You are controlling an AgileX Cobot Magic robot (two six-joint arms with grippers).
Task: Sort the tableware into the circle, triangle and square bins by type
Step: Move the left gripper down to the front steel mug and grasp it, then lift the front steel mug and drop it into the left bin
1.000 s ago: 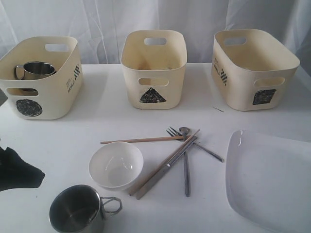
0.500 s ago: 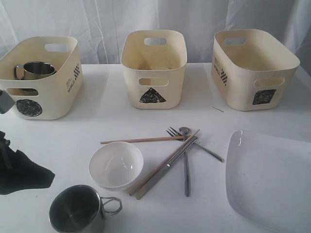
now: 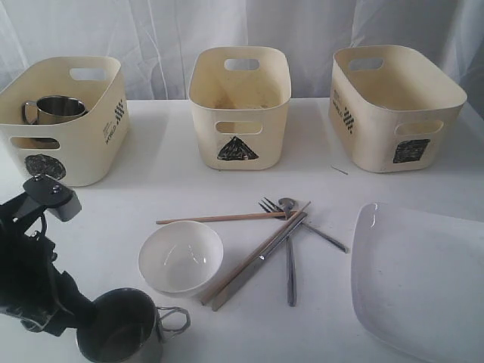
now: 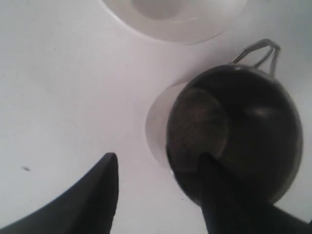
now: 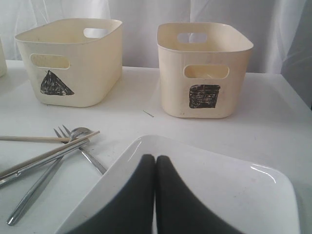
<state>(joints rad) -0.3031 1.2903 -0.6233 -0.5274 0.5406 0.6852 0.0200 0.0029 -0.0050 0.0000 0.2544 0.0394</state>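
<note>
The left fingers (image 4: 100, 195) stand apart, one inside a steel mug (image 4: 243, 122) and one outside, astride its rim without clamping it. That mug stands at the near left of the desk (image 3: 151, 189), just near of the white bowl (image 3: 180, 257). The right fingers (image 5: 141, 195) are pressed together, holding nothing, above the large white plate (image 5: 234, 195) at the near right. Chopsticks (image 3: 249, 261), a fork (image 3: 302, 225) and a spoon (image 3: 290, 257) lie crossed between bowl and plate. Along the far edge stand the circle bin (image 3: 83, 144), holding a second mug (image 3: 54, 110), the triangle bin (image 3: 238, 98) and the square bin (image 3: 393, 106).
</note>
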